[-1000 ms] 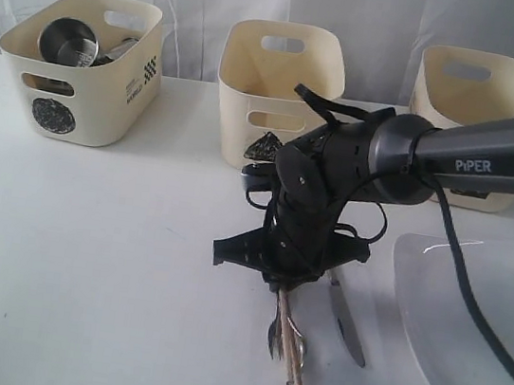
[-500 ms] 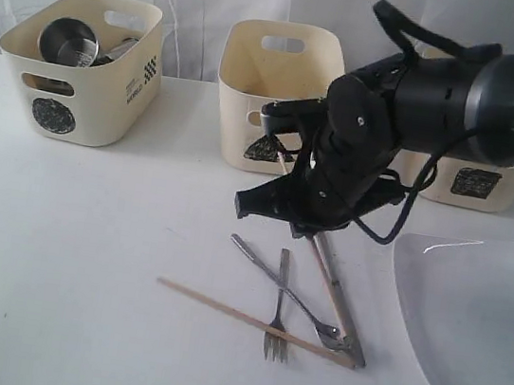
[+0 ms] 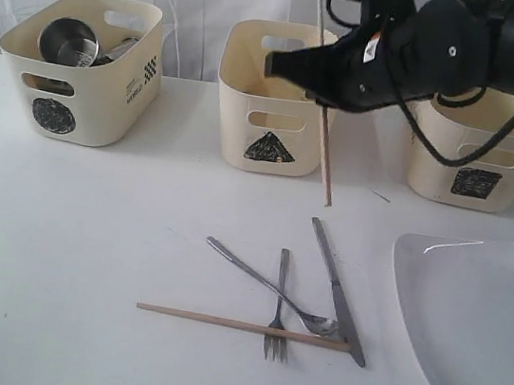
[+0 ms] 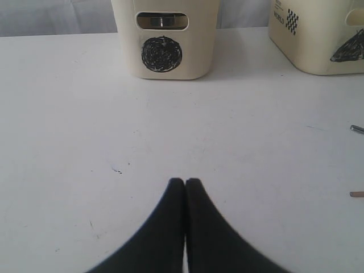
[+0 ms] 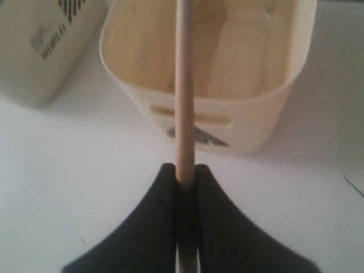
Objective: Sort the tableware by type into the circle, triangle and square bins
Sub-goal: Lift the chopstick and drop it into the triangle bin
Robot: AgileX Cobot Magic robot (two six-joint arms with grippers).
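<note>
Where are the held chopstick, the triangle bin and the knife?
held chopstick (image 3: 326, 159), exterior view, on its lower shaft.
triangle bin (image 3: 232, 132), exterior view, on the bare front wall beside the mark.
knife (image 3: 339, 295), exterior view, on the middle of its length.

The right arm (image 3: 450, 47) is bulky, rounded and glossy black, with thin black cables (image 3: 452, 164) and a small white-and-red sticker (image 3: 369, 45). The left gripper (image 4: 185, 182) and right gripper (image 5: 185, 170) have matte black fingers that taper to narrow tips.

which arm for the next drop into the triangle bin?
Right. The right gripper is shut on a chopstick close to the triangle bin. The left gripper is shut, empty, over the table, facing the circle bin.
</note>
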